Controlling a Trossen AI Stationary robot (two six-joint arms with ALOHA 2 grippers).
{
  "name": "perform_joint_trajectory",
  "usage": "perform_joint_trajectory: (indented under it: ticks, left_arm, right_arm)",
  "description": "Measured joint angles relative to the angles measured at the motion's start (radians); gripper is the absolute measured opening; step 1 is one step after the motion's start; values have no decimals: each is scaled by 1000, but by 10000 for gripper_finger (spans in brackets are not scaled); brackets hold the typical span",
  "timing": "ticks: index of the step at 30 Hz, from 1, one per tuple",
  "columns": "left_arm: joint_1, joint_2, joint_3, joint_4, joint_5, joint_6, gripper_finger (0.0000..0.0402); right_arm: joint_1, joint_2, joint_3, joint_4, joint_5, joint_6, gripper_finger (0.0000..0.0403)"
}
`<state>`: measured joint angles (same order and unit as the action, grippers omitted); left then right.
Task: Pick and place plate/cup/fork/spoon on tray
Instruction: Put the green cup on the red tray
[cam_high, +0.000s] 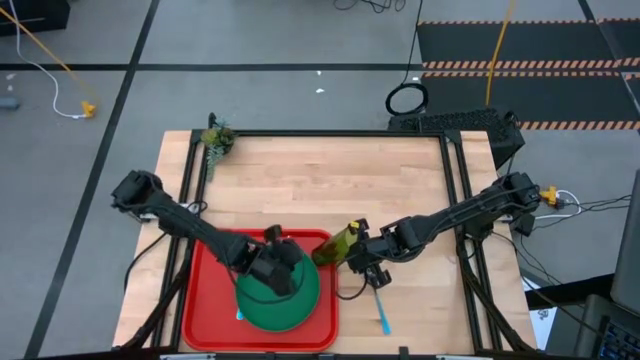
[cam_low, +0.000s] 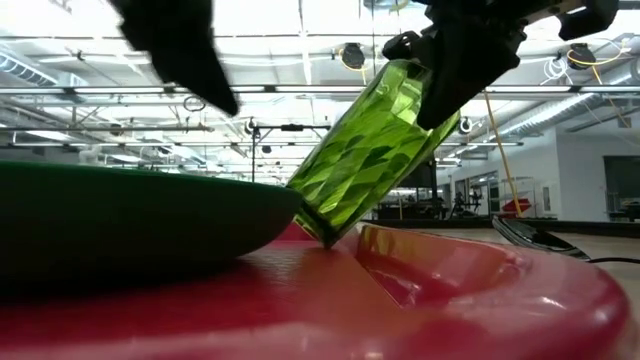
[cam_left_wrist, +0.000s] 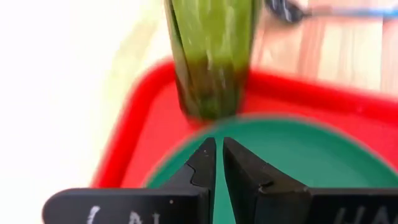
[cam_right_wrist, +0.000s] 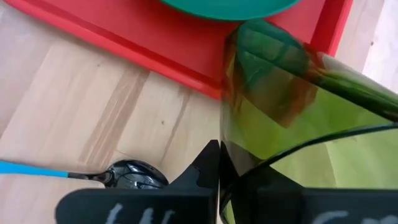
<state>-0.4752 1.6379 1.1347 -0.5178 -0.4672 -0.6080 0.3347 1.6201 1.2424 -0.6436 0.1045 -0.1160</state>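
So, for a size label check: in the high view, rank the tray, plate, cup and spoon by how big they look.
1. Tray
2. Plate, partly under the left arm
3/4. Cup and spoon: unsure; the cup is raised and tilted in the right pincer, the spoon longer but thinner.

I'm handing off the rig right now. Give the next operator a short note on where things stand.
Right pincer: shut on the cup, which is tilted, its base at the tray rim.
Left pincer: nearly shut, empty, over the plate.
Done: plate on the tray.
Left: set the cup down; spoon lies on the table right of the tray. Fork not clearly seen.
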Motion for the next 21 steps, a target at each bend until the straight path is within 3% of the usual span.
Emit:
perform_joint_trajectory:
  ticks: [8, 21]
  left_arm:
    - [86, 10, 0, 129, 8, 84, 35]
    - [96, 81, -1, 181, 47, 102, 35]
  right_arm:
    - [-1, 0, 41, 1, 0, -57, 8]
    - [-2, 0, 44, 35, 6, -183, 9]
